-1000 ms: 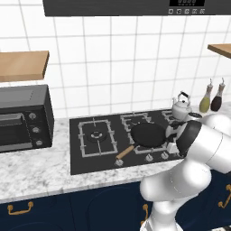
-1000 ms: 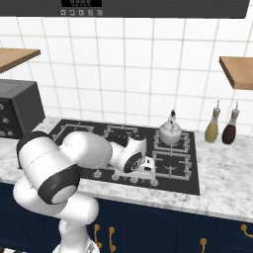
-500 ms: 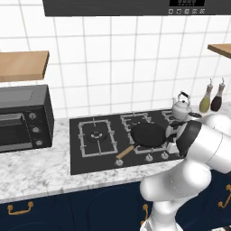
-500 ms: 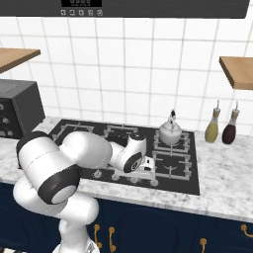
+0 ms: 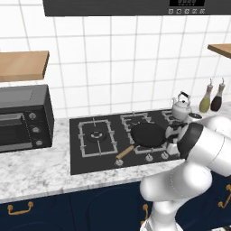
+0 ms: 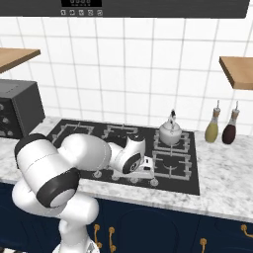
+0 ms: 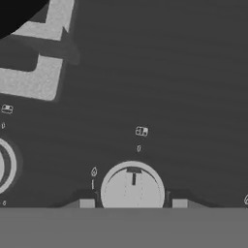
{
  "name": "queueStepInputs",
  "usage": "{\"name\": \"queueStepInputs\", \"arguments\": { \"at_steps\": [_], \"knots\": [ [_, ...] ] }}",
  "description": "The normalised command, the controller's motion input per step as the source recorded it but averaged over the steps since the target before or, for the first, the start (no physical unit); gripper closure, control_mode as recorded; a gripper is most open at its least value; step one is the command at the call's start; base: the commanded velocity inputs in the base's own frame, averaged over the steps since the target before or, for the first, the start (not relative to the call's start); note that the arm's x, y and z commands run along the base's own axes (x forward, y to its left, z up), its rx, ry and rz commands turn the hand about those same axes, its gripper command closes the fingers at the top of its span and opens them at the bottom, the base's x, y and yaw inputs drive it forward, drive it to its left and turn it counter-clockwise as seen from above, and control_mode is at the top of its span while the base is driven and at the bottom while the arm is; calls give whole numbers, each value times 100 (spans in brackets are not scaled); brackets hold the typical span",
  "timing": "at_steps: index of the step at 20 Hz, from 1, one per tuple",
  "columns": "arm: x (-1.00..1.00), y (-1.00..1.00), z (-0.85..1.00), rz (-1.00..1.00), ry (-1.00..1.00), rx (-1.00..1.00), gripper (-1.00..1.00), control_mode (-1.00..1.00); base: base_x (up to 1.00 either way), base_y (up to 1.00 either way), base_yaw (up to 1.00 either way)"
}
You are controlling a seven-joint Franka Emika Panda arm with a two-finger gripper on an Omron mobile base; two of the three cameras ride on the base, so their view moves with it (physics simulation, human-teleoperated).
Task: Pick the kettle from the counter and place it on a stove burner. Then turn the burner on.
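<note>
kettle (image 6: 169, 132): silver-white, rounded, dark arched handle, upright on stove burner | pincer (image 7: 132, 203): closed around stove knob (image 7: 132, 186)

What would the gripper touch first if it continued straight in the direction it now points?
Most likely the round stove knob. In the hand view the gripper has one of its fingers on each side of the knob, close above the dark stove top. Whether they already touch is hard to judge.

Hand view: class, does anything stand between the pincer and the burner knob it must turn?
Nothing visible does. The round burner knob sits directly between the two fingertips of the pincer, with only bare dark stove surface around it. The kettle already stands on a rear burner.
</note>
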Motion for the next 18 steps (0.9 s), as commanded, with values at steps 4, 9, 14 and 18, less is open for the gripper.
{"name": "queueStepInputs", "arguments": {
  "at_steps": [4,9,14,18],
  "knots": [
    [-23,0,-3,40,-2,0,100,-100,0,0,0],
    [-10,0,-2,41,0,0,100,-100,0,0,0],
    [0,0,-1,38,0,0,100,-100,0,0,0],
    [0,0,0,32,0,0,100,-100,0,0,0]
  ]
}}
